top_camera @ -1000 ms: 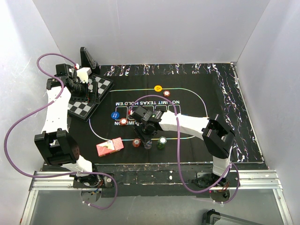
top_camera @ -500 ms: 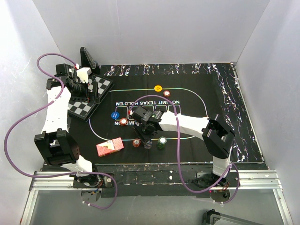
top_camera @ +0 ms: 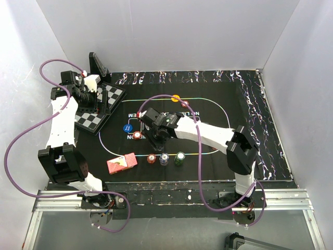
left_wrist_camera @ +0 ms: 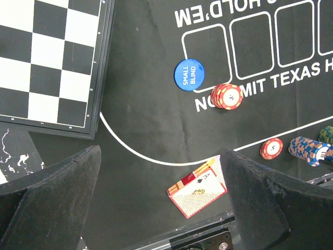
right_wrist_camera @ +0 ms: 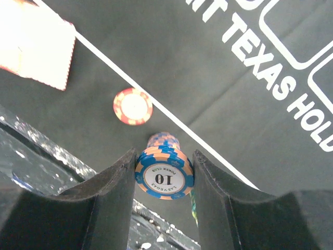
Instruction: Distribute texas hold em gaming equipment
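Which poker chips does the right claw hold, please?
The blue-white chips marked 10, pinched in the right claw; the red chip and the green stack lie on the mat.

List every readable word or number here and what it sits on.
"SMALL BLIND": blue disc.
"NO LIMIT TEXAS HOLD'EM": black mat, partly covered.
"10": blue-white chip in the right gripper.
"5": red chips.
"A": face-up card.
Too small or blurred: the fine print around the 10, the yellow disc.
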